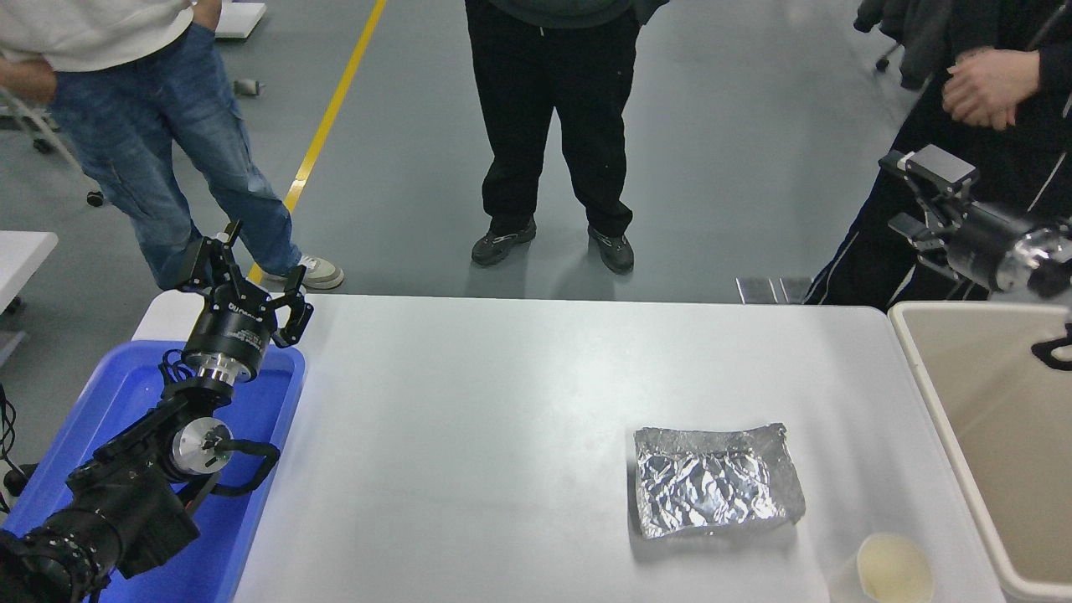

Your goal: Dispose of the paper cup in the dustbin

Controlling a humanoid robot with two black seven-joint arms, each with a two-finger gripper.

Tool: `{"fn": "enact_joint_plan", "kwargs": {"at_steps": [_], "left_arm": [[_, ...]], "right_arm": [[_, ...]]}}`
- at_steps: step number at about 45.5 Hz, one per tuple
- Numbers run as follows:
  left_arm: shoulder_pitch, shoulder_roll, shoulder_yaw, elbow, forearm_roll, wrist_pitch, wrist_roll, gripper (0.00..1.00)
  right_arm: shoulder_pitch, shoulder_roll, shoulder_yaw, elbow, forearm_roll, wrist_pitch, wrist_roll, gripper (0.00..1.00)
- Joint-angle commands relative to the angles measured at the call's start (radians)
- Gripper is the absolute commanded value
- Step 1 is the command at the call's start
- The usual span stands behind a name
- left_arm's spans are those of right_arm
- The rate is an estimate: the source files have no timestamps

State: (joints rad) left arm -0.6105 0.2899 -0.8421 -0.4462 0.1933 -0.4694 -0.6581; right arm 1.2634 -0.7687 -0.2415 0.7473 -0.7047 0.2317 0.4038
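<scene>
My right gripper (925,197) hangs high at the far right, above the back corner of the dustbin (938,394), and it points mostly to the left, across the table's far right corner. I cannot tell from here whether its fingers are parted or closed; the tip is partly blurred against a dark trouser leg. It holds nothing that I can see.

The paper cup (894,569) is what matters. It stands upright on the table (469,435), mouth up, so its long axis runs straight up and down. From my right gripper it lies well back toward me, lower, and a little to the left, close to the near edge and only just beside the dustbin's rim. A crumpled foil tray (714,480) sits just beyond the cup and to its left, near but apart from it.

My left gripper (247,289) is parked well off to the left over a blue tub (126,394), fingers spread and empty, with the whole width of the table between it and the cup. So the right arm is plainly the nearer one.

I judge the cup not yet touched. The next move would be to draw the right gripper back toward me and down, then close across the cup's side without nudging the foil tray.
</scene>
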Motion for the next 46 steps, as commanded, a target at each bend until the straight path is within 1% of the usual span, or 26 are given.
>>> {"fn": "enact_joint_plan", "kwargs": {"at_steps": [1,5,12,29,38,46], "left_arm": [[0.0,0.0,0.0,0.0,0.0,0.0,0.0,1.0],[0.0,0.0,0.0,0.0,0.0,0.0,0.0,1.0],[0.0,0.0,0.0,0.0,0.0,0.0,0.0,1.0],[0.0,0.0,0.0,0.0,0.0,0.0,0.0,1.0],[0.0,0.0,0.0,0.0,0.0,0.0,0.0,1.0],[0.0,0.0,0.0,0.0,0.0,0.0,0.0,1.0]], "right_arm": [[0.174,-0.012,-0.271,0.072,-0.364,0.061,0.003,0.99],[0.224,-0.024,-0.335,0.164,-0.444,0.072,0.003,0.99],[0.258,-0.049,-0.426,0.3,-0.501,0.078,0.009,0.99],[0.254,-0.144,-0.582,0.48,-0.651,0.087,0.01,0.99],[0.231,-0.208,-0.59,0.572,-0.664,0.087,0.01,0.99],[0.185,-0.224,-0.579,0.593,-0.664,0.086,0.009,0.99]]}}
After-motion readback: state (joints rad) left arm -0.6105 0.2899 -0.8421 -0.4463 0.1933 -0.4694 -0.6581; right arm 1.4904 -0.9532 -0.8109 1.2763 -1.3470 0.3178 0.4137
